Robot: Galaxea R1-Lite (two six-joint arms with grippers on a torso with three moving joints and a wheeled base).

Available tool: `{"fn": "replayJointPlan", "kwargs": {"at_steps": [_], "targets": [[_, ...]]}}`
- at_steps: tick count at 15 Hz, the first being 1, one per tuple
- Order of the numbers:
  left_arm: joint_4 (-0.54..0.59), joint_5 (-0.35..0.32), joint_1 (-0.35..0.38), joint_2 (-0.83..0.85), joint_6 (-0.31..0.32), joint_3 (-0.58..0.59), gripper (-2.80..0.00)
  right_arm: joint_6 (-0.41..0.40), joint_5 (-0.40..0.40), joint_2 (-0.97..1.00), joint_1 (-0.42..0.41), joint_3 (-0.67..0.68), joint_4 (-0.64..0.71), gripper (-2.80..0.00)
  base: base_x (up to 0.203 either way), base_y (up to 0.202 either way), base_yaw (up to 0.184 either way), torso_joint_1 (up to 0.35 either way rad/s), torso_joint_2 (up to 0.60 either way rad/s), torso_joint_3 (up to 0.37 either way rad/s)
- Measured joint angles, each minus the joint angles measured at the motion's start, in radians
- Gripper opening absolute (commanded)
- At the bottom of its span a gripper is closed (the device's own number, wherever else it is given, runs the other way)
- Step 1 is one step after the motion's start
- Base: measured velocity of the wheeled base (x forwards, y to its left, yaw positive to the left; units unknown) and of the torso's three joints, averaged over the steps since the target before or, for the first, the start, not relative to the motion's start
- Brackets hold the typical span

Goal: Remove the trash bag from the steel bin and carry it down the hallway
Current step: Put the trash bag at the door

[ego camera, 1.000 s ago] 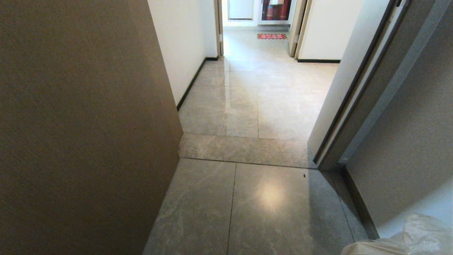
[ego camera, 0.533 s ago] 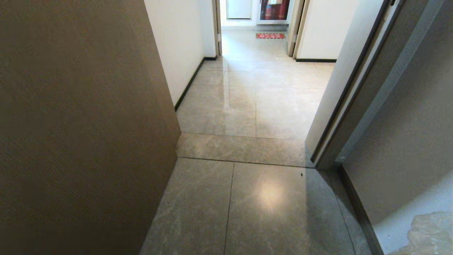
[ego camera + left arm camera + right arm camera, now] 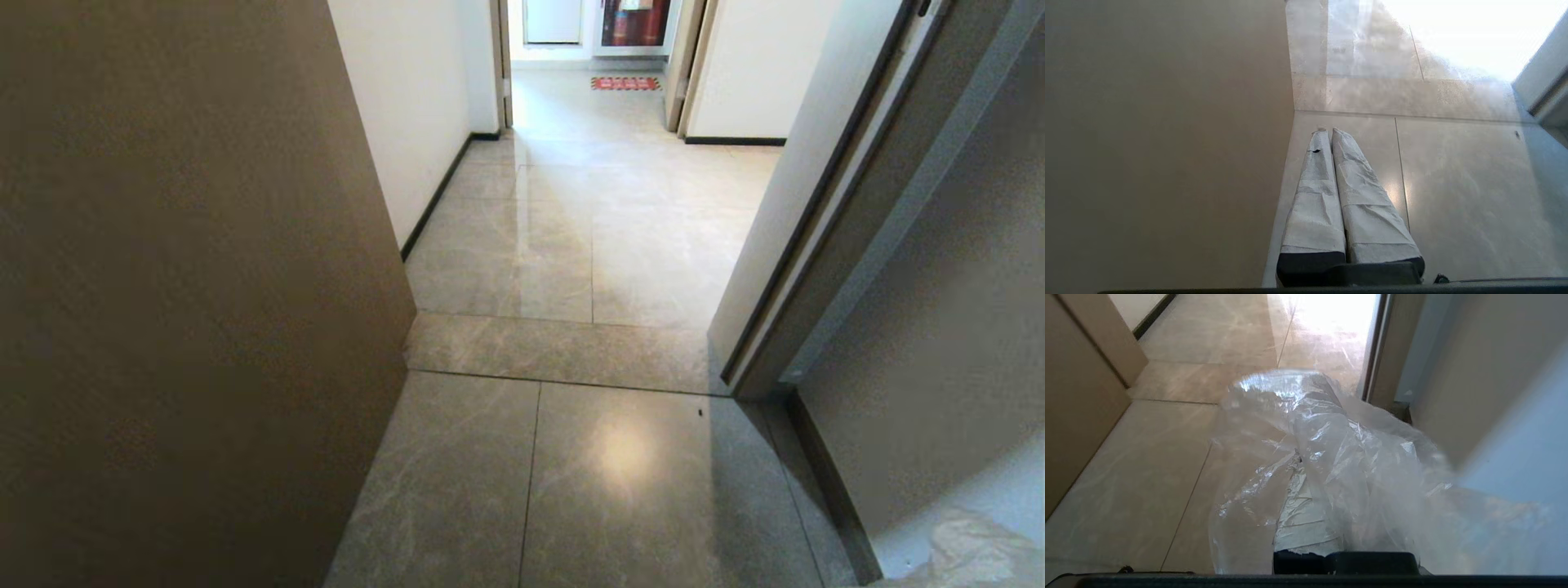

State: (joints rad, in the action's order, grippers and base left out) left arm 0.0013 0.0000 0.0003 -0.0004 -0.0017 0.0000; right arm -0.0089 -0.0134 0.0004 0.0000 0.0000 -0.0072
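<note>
The trash bag (image 3: 1355,457), crinkled clear plastic, billows over my right gripper (image 3: 1298,459), which is shut on a bunch of it. A corner of the bag (image 3: 971,547) shows at the lower right of the head view, low beside the right wall. My left gripper (image 3: 1328,132) is shut with nothing in it, hanging above the tiles beside a brown panel. The hallway (image 3: 588,229), with glossy grey marbled tiles, runs straight ahead past a doorway threshold (image 3: 555,347). The steel bin is out of view.
A tall brown panel (image 3: 163,286) fills the left side, close by. A grey door frame (image 3: 816,245) and wall stand on the right. Farther along are a white wall with black baseboard (image 3: 437,196), a second doorway and a red mat (image 3: 626,83).
The whole head view has swayed a little to one side and back, so the camera moved. Less of the bag shows in the lower right corner than a second ago.
</note>
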Motion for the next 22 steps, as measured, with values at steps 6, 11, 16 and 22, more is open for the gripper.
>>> {"fn": "replayJointPlan", "kwargs": {"at_steps": [6, 11, 16, 22], "targets": [[0.001, 0.0, 0.0, 0.0, 0.0, 0.0, -2.8, 0.0, -0.001, 0.0, 0.0, 0.0, 0.0, -2.8, 0.193, 0.0, 0.001, 0.001, 0.0, 0.001], [0.001, 0.0, 0.0, 0.0, 0.001, 0.0, -2.8, 0.0, 0.0, 0.0, 0.0, 0.0, 0.0, -2.8, 0.193, 0.0, 0.0, -0.001, 0.0, 0.003], [0.001, 0.0, 0.0, 0.0, 0.0, 0.0, -2.8, 0.0, 0.0, 0.0, 0.0, 0.0, 0.0, -2.8, 0.192, 0.0, 0.002, 0.003, 0.0, 0.0], [0.001, 0.0, 0.0, 0.0, 0.0, 0.0, -2.8, 0.0, 0.0, 0.0, 0.0, 0.0, 0.0, -2.8, 0.192, 0.0, 0.001, 0.001, 0.01, 0.002]]}}
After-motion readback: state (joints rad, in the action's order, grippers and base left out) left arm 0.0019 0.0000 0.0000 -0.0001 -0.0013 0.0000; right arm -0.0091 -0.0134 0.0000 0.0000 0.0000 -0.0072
